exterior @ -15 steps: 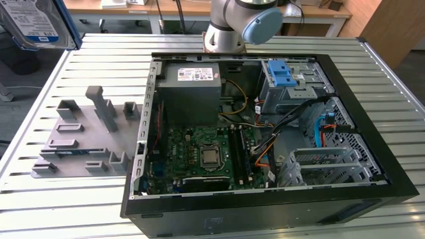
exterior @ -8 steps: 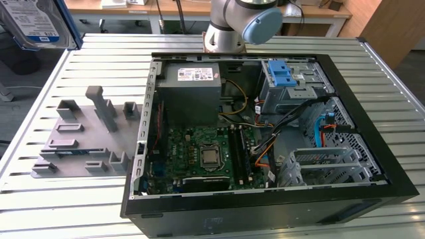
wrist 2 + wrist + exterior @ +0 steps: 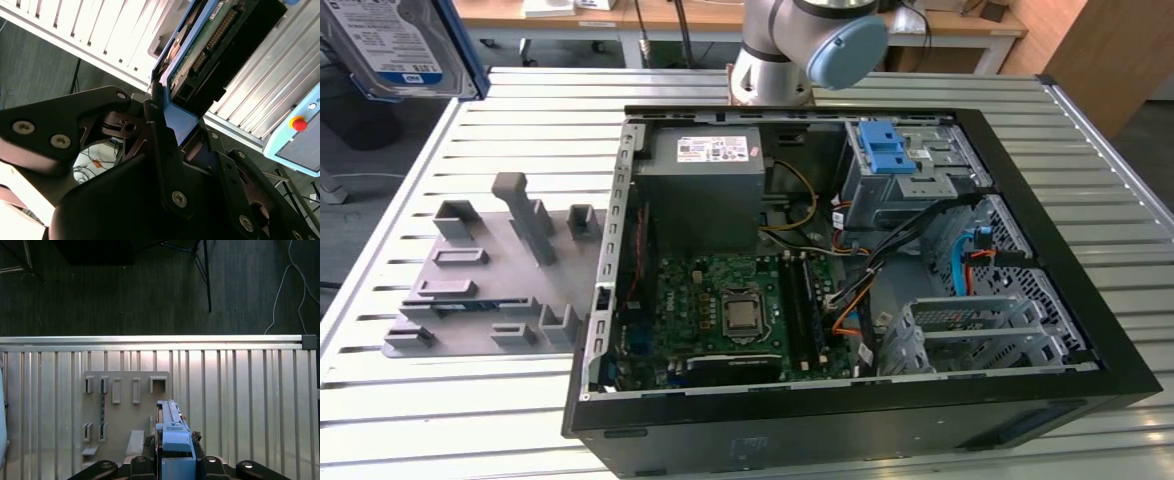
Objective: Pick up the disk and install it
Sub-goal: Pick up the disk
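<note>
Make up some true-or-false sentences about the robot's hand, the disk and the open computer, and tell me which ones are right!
1. The hand is shut on the disk. True.
2. The disk is already inside the computer case. False: the hand holds it over the table, outside the case.
3. The computer case lies open, so its green circuit board shows. True.
4. The grey plate lies inside the case. False: it lies on the table, beside the case at the exterior view's left.
5. The disk sits in a red frame. False: it has a blue frame.
</note>
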Robot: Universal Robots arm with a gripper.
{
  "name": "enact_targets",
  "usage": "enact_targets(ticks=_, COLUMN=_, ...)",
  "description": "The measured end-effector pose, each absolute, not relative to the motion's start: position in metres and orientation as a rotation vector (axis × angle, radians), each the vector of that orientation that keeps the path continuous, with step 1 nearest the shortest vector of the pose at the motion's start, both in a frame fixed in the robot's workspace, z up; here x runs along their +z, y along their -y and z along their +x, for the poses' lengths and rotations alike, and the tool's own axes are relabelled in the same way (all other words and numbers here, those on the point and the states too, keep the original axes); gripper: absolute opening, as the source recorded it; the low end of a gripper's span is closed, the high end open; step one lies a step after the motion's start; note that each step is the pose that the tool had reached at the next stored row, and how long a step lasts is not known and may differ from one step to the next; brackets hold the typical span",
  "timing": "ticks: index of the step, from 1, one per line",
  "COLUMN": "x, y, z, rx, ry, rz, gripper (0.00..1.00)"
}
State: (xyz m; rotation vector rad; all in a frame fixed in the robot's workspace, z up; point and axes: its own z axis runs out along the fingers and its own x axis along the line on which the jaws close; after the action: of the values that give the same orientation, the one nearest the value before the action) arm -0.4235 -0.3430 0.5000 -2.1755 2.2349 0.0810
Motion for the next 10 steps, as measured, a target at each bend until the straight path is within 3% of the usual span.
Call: enact_targets(ticks=10, x=0.5000, y=0.3430, z=-0.4192, rx=0.081, ry=-2.235, rz=-2.175, gripper=0.36)
